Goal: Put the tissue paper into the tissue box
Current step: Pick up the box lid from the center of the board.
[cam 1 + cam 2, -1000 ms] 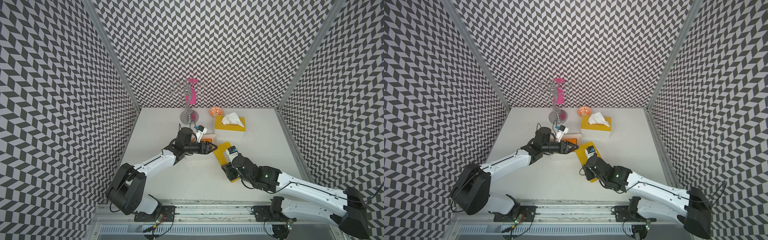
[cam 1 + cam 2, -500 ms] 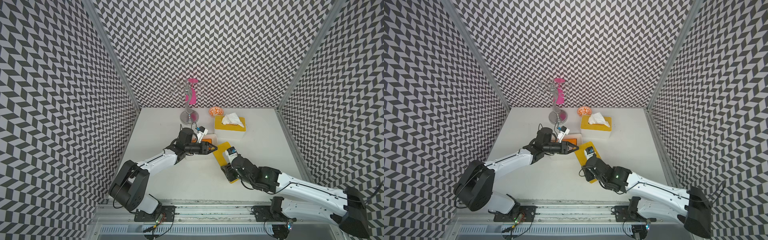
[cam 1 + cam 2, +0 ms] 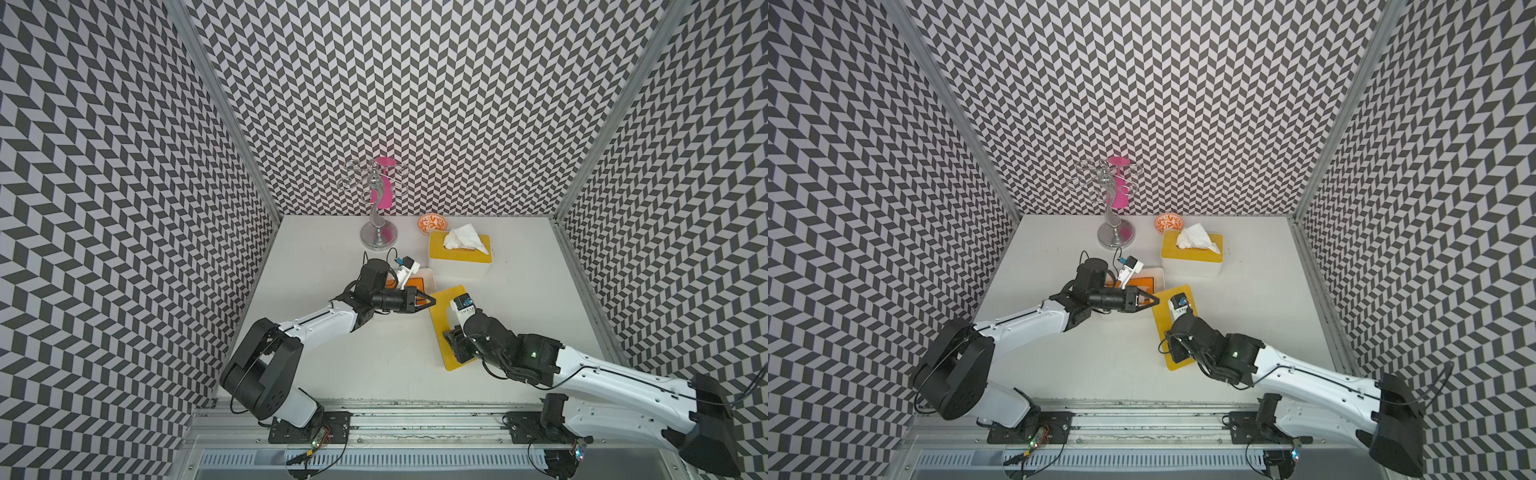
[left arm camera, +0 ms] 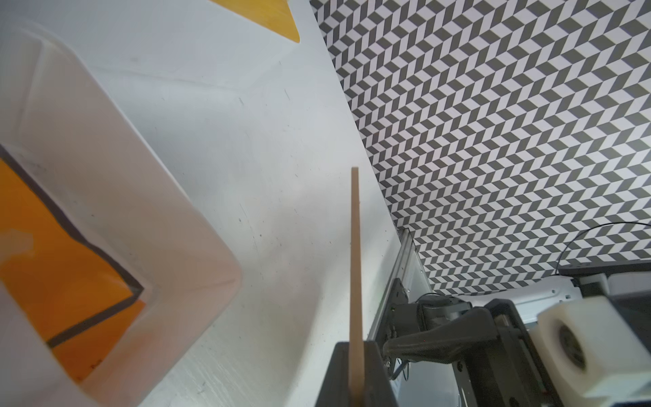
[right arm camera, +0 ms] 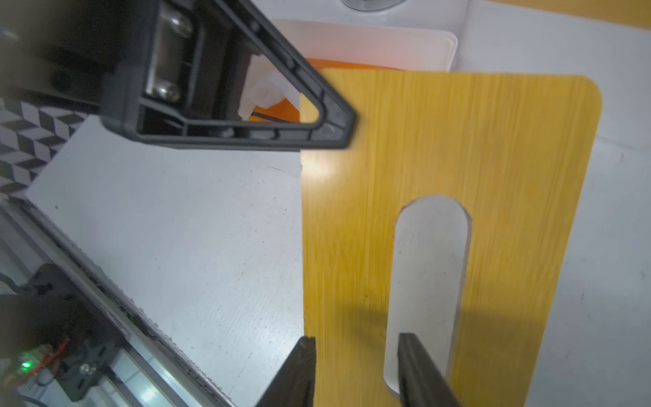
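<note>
Left gripper (image 3: 428, 300) is clamped tight on the far left corner of the flat yellow wood-grain lid (image 3: 441, 322) with the oval slot. The left wrist view shows that board edge-on between the jaws.

Right gripper (image 5: 355, 347) grasps the near end of the same lid. One finger (image 5: 412, 359) goes down through the slot and the other sits on the outer long edge, both pressed on the strip between them (seen in the right wrist view only; in both top views the wrist hides it). Can't tell if the lid is clear of the white tabletop (image 3: 374, 357).

Orange tissue pack (image 3: 417, 285) lies inside the open white plastic box (image 3: 429, 274), which is uncovered and partly under the left arm. The lid's far edge runs just beside the box's near rim.

At the back of the table:
- second white tissue box (image 3: 459, 268) with a yellow top, crumpled white tissue (image 3: 461, 239) sticking up from its slot
- small orange-patterned bowl (image 3: 432, 224) just behind that box
- silver metal stand (image 3: 378, 235) to their left, with a pink object (image 3: 384, 189) behind its top
</note>
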